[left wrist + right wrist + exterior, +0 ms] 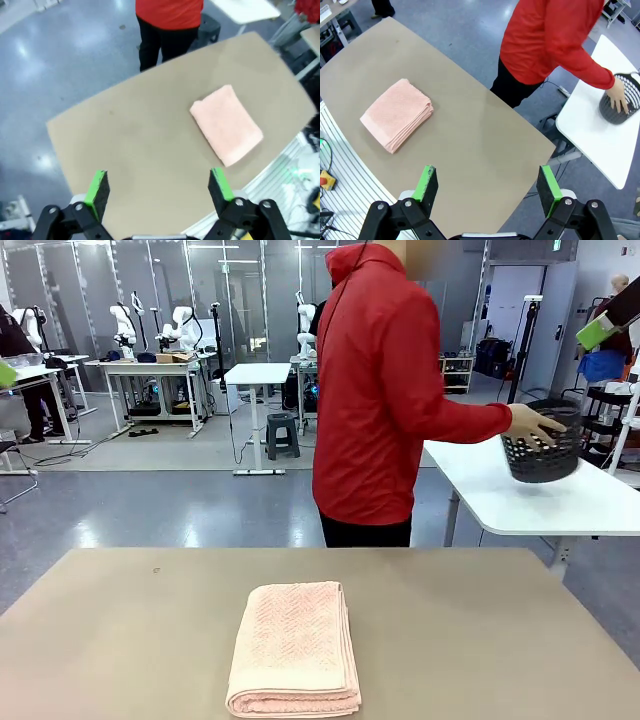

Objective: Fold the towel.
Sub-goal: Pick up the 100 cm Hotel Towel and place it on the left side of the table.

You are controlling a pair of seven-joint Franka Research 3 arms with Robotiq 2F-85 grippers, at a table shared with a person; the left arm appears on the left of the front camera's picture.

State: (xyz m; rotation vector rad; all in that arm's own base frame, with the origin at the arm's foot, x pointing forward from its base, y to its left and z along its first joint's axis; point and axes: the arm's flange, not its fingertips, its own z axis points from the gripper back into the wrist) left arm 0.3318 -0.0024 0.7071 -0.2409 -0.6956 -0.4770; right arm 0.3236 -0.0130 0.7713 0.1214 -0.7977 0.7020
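Note:
The salmon-pink towel [295, 646] lies folded into a thick rectangle near the front edge of the tan table [120, 640], its zigzag weave facing up. The left wrist view has the towel [227, 123] to the right, well beyond my left gripper [158, 185], which hangs open high above the table with nothing between its green pads. From the right wrist the towel [398, 114] lies to the left, and my right gripper [487, 185] is likewise open, empty and high above the table [480, 145].
A person in a red jacket [385, 390] stands at the table's far side, turned away. Their hand holds a black mesh basket [545, 445] on a white side table [560, 495] at the right.

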